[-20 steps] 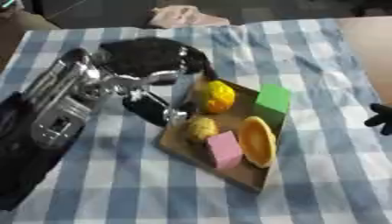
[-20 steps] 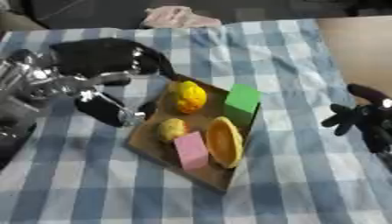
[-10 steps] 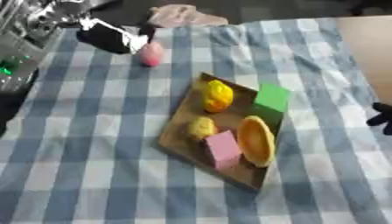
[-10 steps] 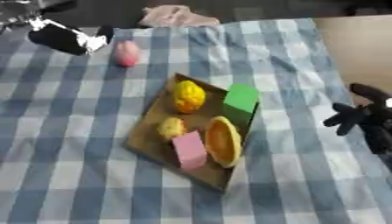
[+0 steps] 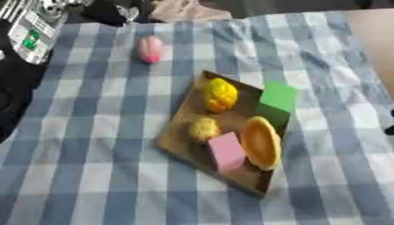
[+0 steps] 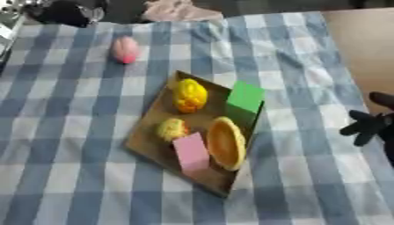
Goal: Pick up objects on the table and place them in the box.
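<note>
Pink egg-shaped object (image 5: pixel 150 48) on the checked cloth — apart from the filled shallow box (image 5: pixel 184 134).

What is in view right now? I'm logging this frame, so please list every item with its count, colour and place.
box: 1, brown, shallow, table centre
yellow fruit: 1, box's far end
small yellow lump: 1, middle of box
green block: 1, box's far right
pink block: 1, box's near part
orange oval dish: 1, right of pink block
pink object: 1, on cloth, far left
checked cloth: 1, blue-white, covers table
pale pink cloth: 1, far edge
left hand: black, top left corner
right hand: black, right edge
</note>
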Available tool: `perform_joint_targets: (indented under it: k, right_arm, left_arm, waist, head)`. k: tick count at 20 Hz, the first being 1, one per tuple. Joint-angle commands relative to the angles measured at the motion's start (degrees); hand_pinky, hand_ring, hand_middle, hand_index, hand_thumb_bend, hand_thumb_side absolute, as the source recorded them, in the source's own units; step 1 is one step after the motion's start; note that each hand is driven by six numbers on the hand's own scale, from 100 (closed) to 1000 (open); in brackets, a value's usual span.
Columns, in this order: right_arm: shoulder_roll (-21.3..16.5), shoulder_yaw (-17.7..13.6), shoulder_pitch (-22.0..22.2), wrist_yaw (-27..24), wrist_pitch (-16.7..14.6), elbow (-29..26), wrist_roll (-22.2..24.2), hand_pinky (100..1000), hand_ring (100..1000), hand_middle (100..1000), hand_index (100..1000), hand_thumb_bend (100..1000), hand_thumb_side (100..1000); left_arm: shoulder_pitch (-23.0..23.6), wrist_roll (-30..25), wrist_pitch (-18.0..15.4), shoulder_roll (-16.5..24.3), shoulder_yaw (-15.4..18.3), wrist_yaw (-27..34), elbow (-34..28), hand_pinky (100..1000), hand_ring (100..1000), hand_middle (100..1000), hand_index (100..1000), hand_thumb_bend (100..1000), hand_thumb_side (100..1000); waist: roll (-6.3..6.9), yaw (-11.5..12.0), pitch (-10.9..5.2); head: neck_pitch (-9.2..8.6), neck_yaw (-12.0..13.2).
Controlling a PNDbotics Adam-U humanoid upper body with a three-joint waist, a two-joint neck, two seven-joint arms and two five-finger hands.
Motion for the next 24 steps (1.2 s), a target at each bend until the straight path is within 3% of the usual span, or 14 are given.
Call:
perform_joint_targets:
  k: [1,9,13,16,19,24]
  right_arm:
    - [-1.66,-0.09,-0.54,0.62,-0.27,-0.86,0.28,983,716,526,965,100,530]
    - [-1.32,0.16,-1.32,1.38,-0.15,-0.86,0.77,984,716,526,966,100,529]
    - [-1.2,0.21,-1.3,1.58,-0.04,-0.86,0.89,985,716,525,965,100,528]
    - [-1.2,0.28,-1.31,1.64,0.09,-0.86,0.96,985,716,525,966,100,528]
    - [-1.19,0.33,-1.2,1.66,0.23,-0.86,1.07,985,715,525,966,100,527]
    - [-1.12,0.32,-1.02,1.73,0.45,-0.86,1.15,986,715,525,966,100,526]
  left_arm:
    - [-2.19,-0.16,-0.28,-0.08,2.11,-2.41,3.29,895,863,839,961,100,523]
    - [-3.28,-0.82,-0.76,-2.0,3.85,-6.1,8.11,902,874,838,956,192,582]
    - [-3.3,-2.3,-1.56,-2.03,4.1,-6.54,8.8,903,876,833,953,195,627]
    - [-3.39,-3.59,-2.02,-1.85,4.3,-5.51,8.58,900,875,832,954,207,721]
    - [-3.47,-5.4,-2.44,-1.5,4.36,-3.67,8.25,905,881,833,956,266,799]
    - [-3.22,-8.26,-3.04,-0.69,3.88,-3.64,7.7,914,890,835,956,349,818]
  waist:
    - [-0.02,-0.24,-0.79]
    - [0.29,-0.7,0.5]
    - [0.3,-0.62,0.62]
    - [0.32,-0.45,0.54]
    - [0.36,-0.32,0.38]
    - [0.42,-0.08,0.19]
  head:
    - [-1.25,0.69]
    - [-2.31,0.9]
    - [-2.16,0.74]
    - [-2.04,0.65]
    - [-1.93,0.54]
    - [-1.82,0.33]
